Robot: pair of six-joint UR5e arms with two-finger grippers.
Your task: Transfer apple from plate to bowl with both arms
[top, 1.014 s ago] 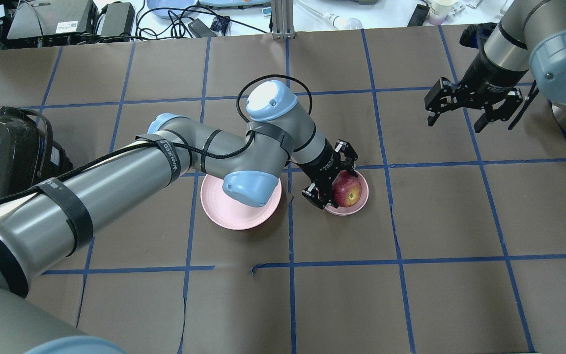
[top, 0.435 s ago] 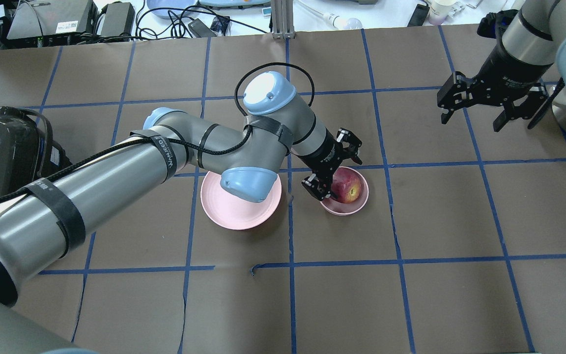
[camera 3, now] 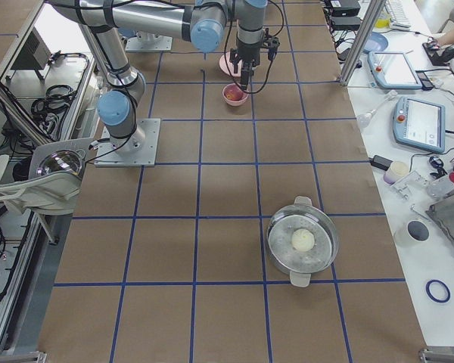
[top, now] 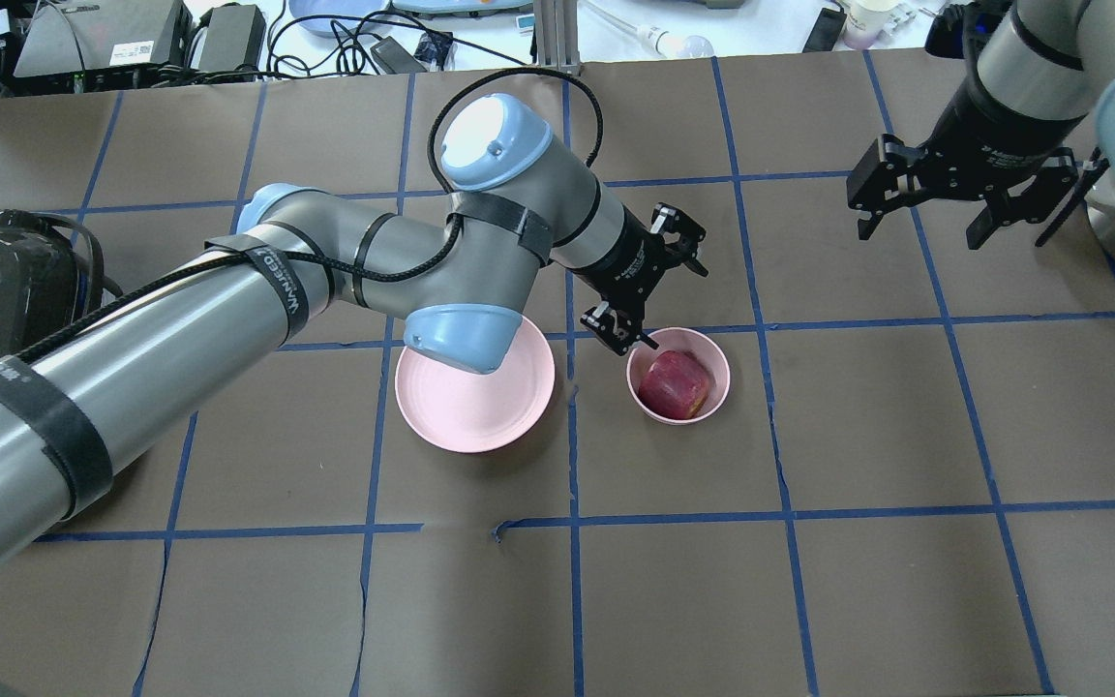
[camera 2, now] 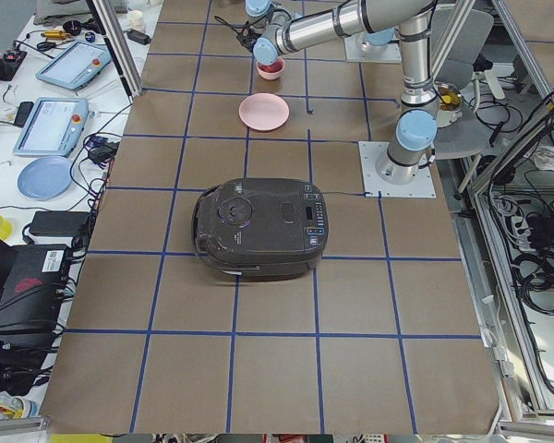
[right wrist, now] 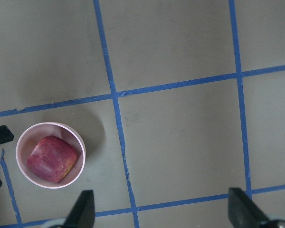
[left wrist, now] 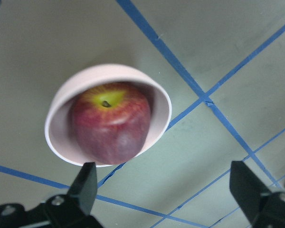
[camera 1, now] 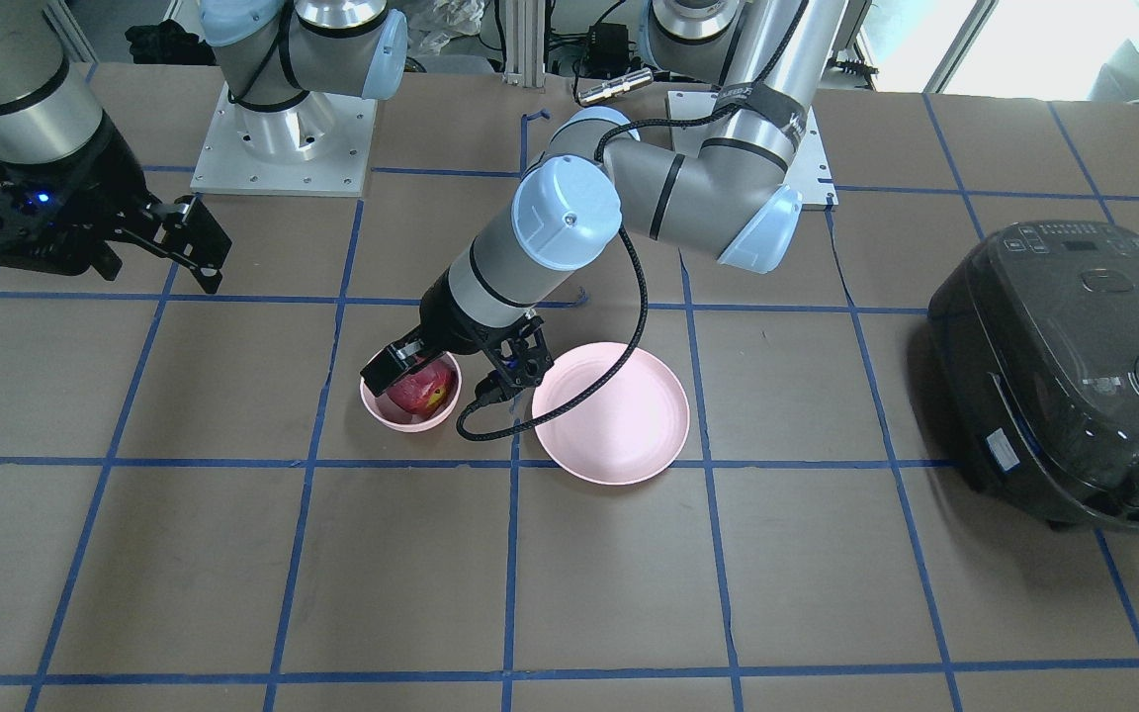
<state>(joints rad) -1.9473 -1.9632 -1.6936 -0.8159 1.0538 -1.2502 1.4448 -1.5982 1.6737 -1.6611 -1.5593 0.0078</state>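
The dark red apple [top: 676, 383] lies in the small deep pink bowl [top: 722, 373] at mid table. The wide pink plate [top: 475, 402] stands bare just left of the bowl, partly under the left arm's elbow. My left gripper [top: 678, 307] is open and empty, raised above the bowl's far-left rim. In the left wrist view the apple [left wrist: 109, 121] fills the bowl [left wrist: 154, 95] between the spread fingers [left wrist: 85, 185]. My right gripper [top: 920, 235] is open and empty, high at the far right. Its wrist view shows the apple [right wrist: 52, 159] in the bowl [right wrist: 80, 147].
A black rice cooker [top: 6, 290] sits at the table's left end. A steel pot with a glass lid [camera 3: 303, 242] stands far off at the right end. Cables and devices line the far edge [top: 364, 39].
The left gripper let go of the apple, which now rests in the bowl. It opened and pulled up and back. The right gripper drifted a little further right and back.
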